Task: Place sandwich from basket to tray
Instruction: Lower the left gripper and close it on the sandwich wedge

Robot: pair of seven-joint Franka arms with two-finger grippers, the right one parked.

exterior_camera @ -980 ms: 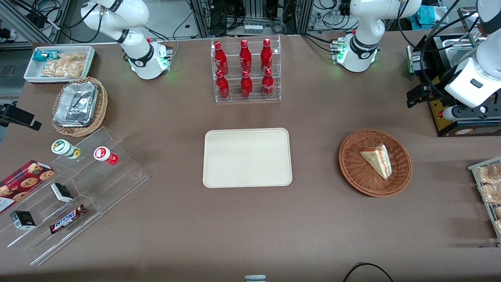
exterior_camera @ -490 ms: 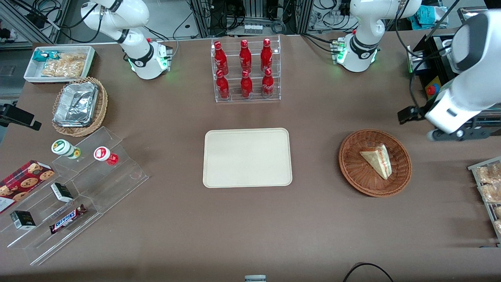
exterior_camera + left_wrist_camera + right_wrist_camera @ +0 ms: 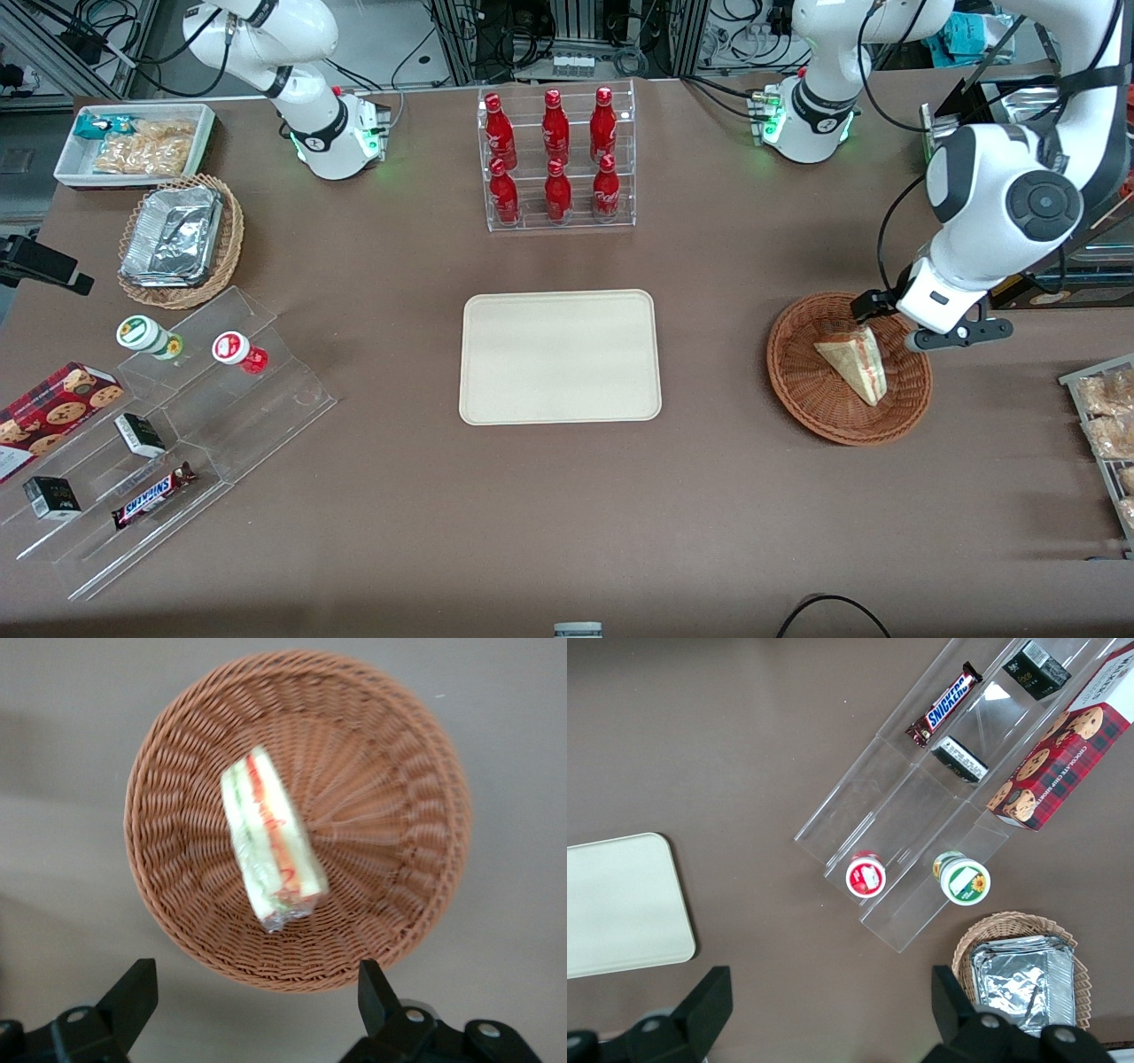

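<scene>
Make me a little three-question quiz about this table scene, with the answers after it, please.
1. True or false: the sandwich already lies on the tray.
2. The gripper is: A) shut on the sandwich, B) open above the basket, C) resting on the tray.
3. How many red bottles stand in the clear rack?

Key
1. False: the sandwich lies in the basket, and nothing is on the tray.
2. B: the left wrist view shows both fingers spread apart above the basket's rim, holding nothing.
3. Six, in two rows of three.
</scene>
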